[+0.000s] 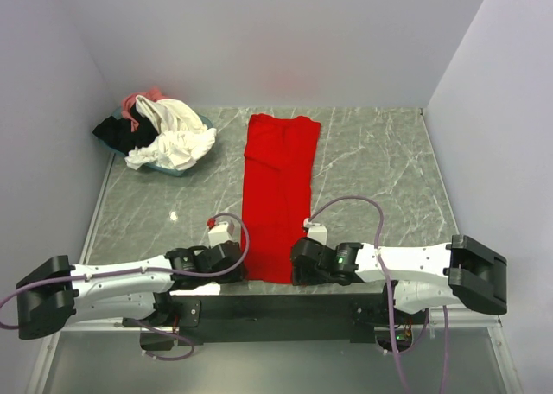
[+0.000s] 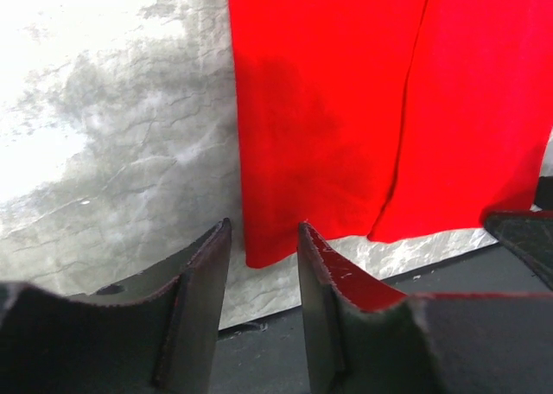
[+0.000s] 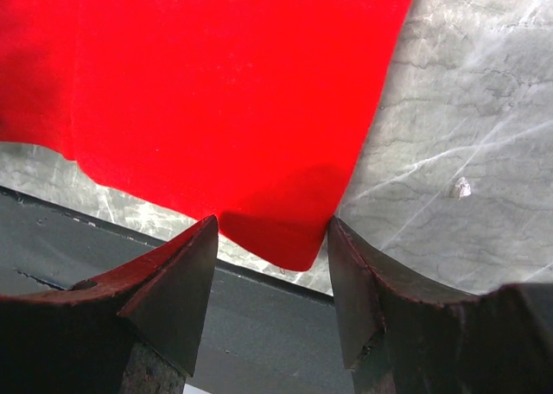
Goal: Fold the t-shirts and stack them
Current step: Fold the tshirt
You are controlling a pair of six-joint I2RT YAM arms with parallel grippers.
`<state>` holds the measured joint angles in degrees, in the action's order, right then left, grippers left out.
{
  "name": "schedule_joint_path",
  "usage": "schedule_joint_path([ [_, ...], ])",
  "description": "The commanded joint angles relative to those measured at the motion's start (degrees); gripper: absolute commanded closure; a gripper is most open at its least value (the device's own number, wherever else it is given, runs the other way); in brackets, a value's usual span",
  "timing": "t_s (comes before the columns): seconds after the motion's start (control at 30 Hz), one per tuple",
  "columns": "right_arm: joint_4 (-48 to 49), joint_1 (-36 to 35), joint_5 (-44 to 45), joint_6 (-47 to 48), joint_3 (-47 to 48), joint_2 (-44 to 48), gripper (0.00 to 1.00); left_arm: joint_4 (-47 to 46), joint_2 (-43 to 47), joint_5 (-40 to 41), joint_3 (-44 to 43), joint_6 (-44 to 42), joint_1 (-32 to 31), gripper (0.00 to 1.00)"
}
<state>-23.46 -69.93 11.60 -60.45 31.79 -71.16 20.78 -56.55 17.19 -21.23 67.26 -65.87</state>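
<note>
A bright red t-shirt (image 1: pixel 278 178) lies on the table, folded lengthwise into a long strip running from the near edge to the back. My left gripper (image 1: pixel 243 262) stands open at its near left corner; in the left wrist view that red corner (image 2: pixel 259 251) lies on the table just beyond the gap of the left gripper (image 2: pixel 263 238). My right gripper (image 1: pixel 299 262) is open at the near right corner, and the rounded red corner (image 3: pixel 289 238) lies between the tips of the right gripper (image 3: pixel 272 230). Neither holds cloth.
A teal-rimmed tray (image 1: pixel 179 170) at the back left holds a heap of white (image 1: pixel 173 139), black (image 1: pixel 111 133) and pink (image 1: pixel 138 102) shirts. A black base strip (image 1: pixel 276 303) runs under the near table edge. Walls close in the back and both sides.
</note>
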Motion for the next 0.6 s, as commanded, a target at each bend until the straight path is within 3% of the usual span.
schedule_joint_path([
  [0.0,-1.32,-0.64,2.11,-1.17,1.08,-1.0,0.39,1.72,-3.02,0.29,0.32,1.11,-0.75,0.57],
  [0.17,-1.85,-0.56,2.56,-1.61,1.26,-1.62,0.41,2.34,-5.32,0.74,0.05,1.29,-1.19,0.62],
  [0.23,-1.76,-0.64,2.56,-1.52,1.17,-1.88,0.48,1.99,-5.76,0.48,0.23,1.38,-1.55,0.7],
  [0.27,-1.76,-0.64,2.64,-1.43,1.17,-2.06,0.53,1.81,-5.85,0.56,0.32,1.38,-1.46,0.73],
  [0.37,-2.02,-0.73,2.29,-0.99,1.43,-2.41,0.8,1.29,-5.76,0.04,0.14,1.12,-1.63,0.98],
  [0.47,-3.08,-0.82,2.29,-0.55,1.96,-2.76,0.99,-0.91,-5.58,-1.19,0.05,-0.99,-1.99,1.0],
  [0.57,-5.27,-1.08,2.82,-0.11,2.57,-2.67,1.0,-1.18,-5.41,-2.16,-0.39,-2.66,-2.42,1.0],
])
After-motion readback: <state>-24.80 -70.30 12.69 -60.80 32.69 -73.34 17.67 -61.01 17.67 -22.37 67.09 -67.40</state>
